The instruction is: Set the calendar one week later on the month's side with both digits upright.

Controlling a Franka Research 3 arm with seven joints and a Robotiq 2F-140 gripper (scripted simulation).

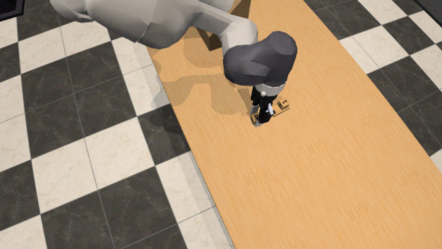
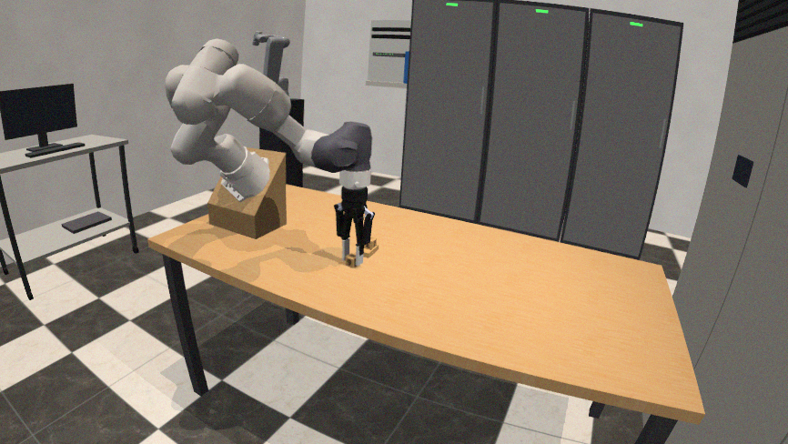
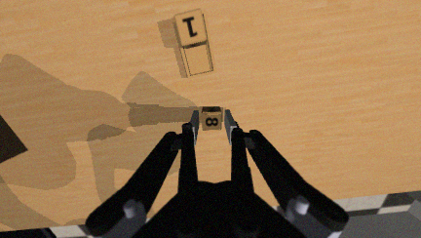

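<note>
A wooden cube [image 1: 255,117] [image 2: 351,260] [image 3: 211,125] stands on the table outside the tray, with an 8 on top that is turned sideways in the wrist view. My gripper [image 1: 256,117] [image 2: 352,260] [image 3: 211,117] is partly open, its fingertips low on either side of this cube. Narrow gaps show between cube and fingers in the wrist view. The tray [image 1: 281,111] [image 2: 372,252] [image 3: 197,59] lies flat beyond it. The other cube [image 1: 283,103] [image 2: 372,242] [image 3: 190,28] sits in the tray's far end, a 1 on top. The tray's other half is empty. The month's name cannot be read.
The arm's wooden base block [image 2: 242,217] stands at the table's end. The table's long edge [image 1: 197,162] runs on the cube's side away from the tray. The tray is close to the gripper.
</note>
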